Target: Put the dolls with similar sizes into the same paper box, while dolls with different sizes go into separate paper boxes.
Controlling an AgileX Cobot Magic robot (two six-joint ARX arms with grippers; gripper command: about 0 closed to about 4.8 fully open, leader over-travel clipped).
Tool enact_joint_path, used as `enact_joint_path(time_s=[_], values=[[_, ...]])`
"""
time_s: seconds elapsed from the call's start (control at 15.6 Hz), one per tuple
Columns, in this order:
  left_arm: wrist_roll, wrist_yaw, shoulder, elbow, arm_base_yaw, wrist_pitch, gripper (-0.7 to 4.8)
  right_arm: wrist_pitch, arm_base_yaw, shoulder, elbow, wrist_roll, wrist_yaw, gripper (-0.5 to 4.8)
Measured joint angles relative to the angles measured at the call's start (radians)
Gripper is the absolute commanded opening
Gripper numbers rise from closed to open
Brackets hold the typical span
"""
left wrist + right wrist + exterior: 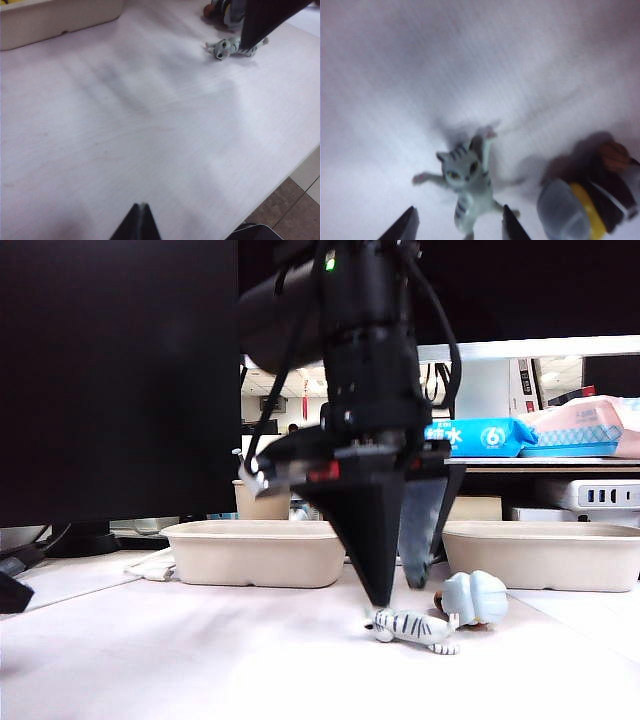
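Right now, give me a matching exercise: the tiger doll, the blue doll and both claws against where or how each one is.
1 tiger doll
2 pale blue doll
3 right claw
4 left claw

A open, straddling the tiger doll
B shut, over bare table, away from the dolls
C striped, lying flat
D rounded, just right of the tiger doll in the exterior view

Pairs: 1C, 2D, 3A, 4B

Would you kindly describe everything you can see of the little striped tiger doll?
The tiger doll is a small white toy cat with grey stripes, yellowish eyes and pinkish paws, and looks like smooth plastic. It lies flat on the pale table, limbs spread, just in front of the pale blue doll, between the two paper boxes. The right gripper hangs open directly over it, a finger on either side; nothing visibly grips it. Whether a fingertip touches it is unclear.
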Motion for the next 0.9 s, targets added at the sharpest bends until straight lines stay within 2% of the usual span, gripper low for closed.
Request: enact_joint_path(time_s=[0.19, 0.45, 0.64, 0.9], values=[[0.0, -0.001, 0.0, 0.0, -0.003, 0.0, -0.05, 0.0, -0.008, 0.012, -0.001, -0.001, 0.0, 2.2], [0.0, -0.001, 0.0, 0.0, -0.06, 0.0, -0.05, 0.001, -0.037, 0.031, -0.002, -0.004, -0.007, 2.2], [0.0, -0.002, 0.0, 0.0, -0.065, 0.0, -0.05, 0.002, -0.047, 0.032, -0.006, -0.004, -0.019, 2.0], [0.0, -0.002, 0.0, 0.0, -0.065, 0.0, -0.05, 0.014, -0.047, 0.05, -0.006, -0.006, -0.066, 1.99]])
